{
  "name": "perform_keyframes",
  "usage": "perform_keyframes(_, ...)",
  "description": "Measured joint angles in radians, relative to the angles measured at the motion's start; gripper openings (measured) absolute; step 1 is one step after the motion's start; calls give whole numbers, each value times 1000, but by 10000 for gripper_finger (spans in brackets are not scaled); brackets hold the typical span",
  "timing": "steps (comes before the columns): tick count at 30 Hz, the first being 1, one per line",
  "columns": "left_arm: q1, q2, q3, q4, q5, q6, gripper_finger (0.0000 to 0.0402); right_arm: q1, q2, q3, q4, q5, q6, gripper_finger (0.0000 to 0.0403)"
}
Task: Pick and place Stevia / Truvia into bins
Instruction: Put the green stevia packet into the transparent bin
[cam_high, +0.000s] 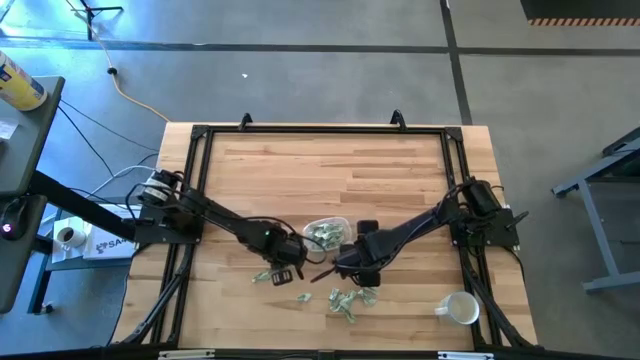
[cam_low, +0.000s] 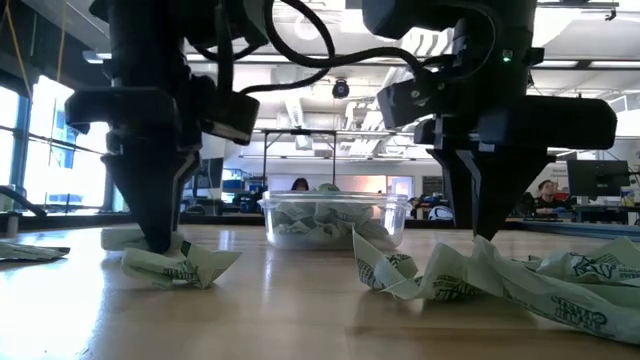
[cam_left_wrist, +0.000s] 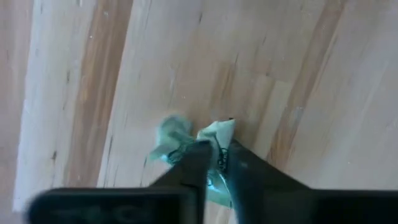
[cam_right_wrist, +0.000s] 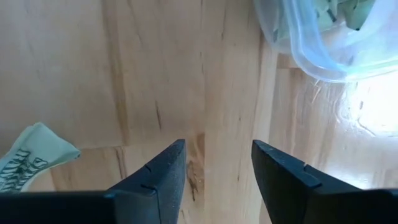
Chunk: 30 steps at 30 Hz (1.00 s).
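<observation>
Pale green and white sweetener packets lie scattered on the wooden table. A clear plastic tub near the middle holds several of them. My left gripper stands just left of the tub near the table's near side, shut on a crumpled packet. My right gripper is open, pointing down over bare wood between the tub and a loose packet. More packets lie in a heap nearer the near edge. My left gripper pinches a crumpled packet between its two fingers, coming from above and pointing down. The fingers are on its middle, and paper sticks out on both sides of them. The packet rests on the table under the fingertips.
A white mug stands upright near the table's near right corner. A black frame runs round the tabletop. Bare wood stretches from the tub to the far edge. Another packet lies at the far left in the low view.
</observation>
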Motion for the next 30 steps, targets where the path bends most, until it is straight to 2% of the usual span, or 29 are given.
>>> perform_keyframes(3, -1, 3, 50, -88, 11, -1, 32, 8, 0, 0, -1, 0, 4, 169)
perform_keyframes(4, -1, 3, 75, -106, 17, -1, 27, 10, 0, 0, -1, 0, 5, 168)
perform_keyframes(11, 7, 0, 302, -275, 44, 35, 48, 23, -18, 0, -10, 38, 39, 161)
perform_keyframes(14, 29, 0, 375, -318, 44, 45, 39, 26, -56, 0, -18, 57, 56, 161)
perform_keyframes(17, 63, -2, 398, -382, 63, 46, 30, 28, -107, 0, -41, 111, 87, 162)
perform_keyframes(21, 92, -2, 360, -401, 116, 41, 32, 28, -176, 0, -73, 143, 132, 160)
perform_keyframes(24, 92, -2, 333, -400, 85, 36, 77, 31, -221, 0, -76, 163, 155, 159)
perform_keyframes(30, 84, -2, 331, -410, 87, -25, 238, 45, -277, 0, -92, 212, 195, 164)
